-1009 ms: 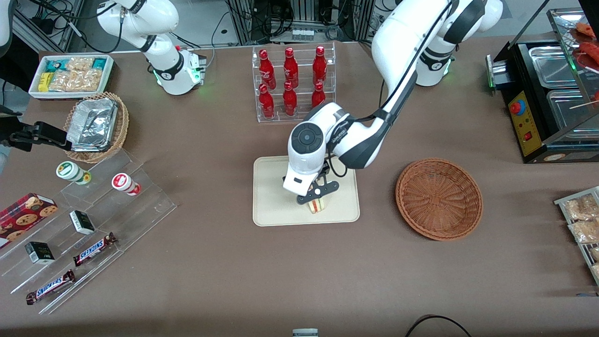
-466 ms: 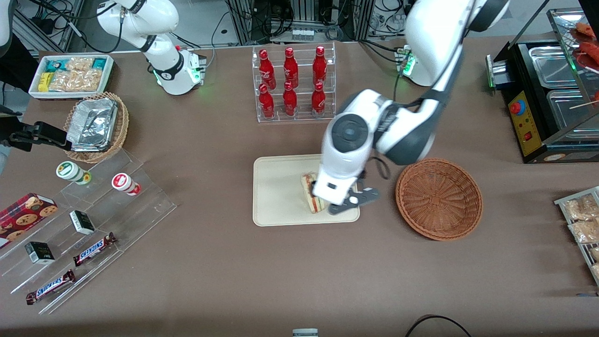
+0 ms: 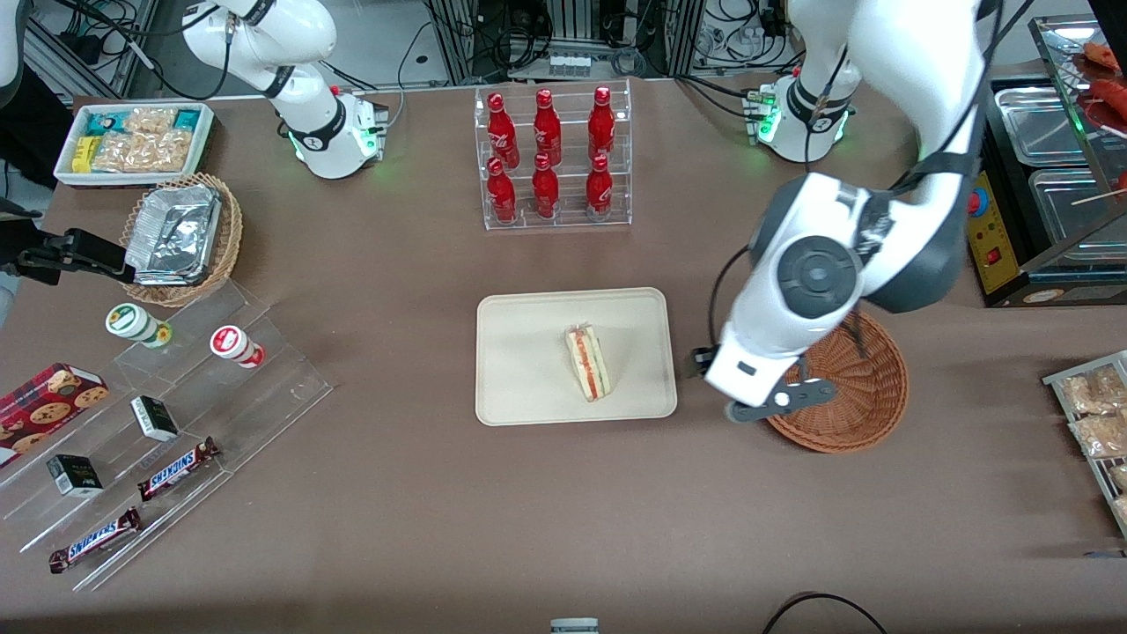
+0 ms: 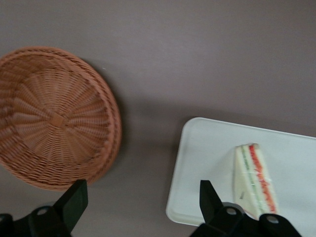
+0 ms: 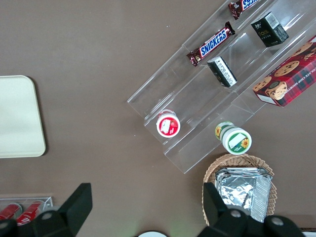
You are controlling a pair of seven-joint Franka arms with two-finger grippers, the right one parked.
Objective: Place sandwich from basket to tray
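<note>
On the dull brown tabletop (image 3: pixel 423 528), the cream-beige tray (image 3: pixel 519 352) carries the sandwich (image 3: pixel 588 363) of pale white bread striped red and green, beside the reddish-brown woven basket (image 3: pixel 867 396), under the white-and-black gripper (image 3: pixel 764 407) with black fingers (image 4: pixel 74 200).

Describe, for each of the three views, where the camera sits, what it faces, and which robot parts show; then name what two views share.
Front view: high above the table's near edge, looking down at both arms; the gripper hangs open over the gap between tray and basket.
Left wrist view: on the working wrist, facing down at basket, tray and sandwich; both fingertips show.
Right wrist view: on the parked wrist, facing down at the snack shelves; its fingertips show.
Shared: front and left wrist views both show the sandwich on the tray.
</note>
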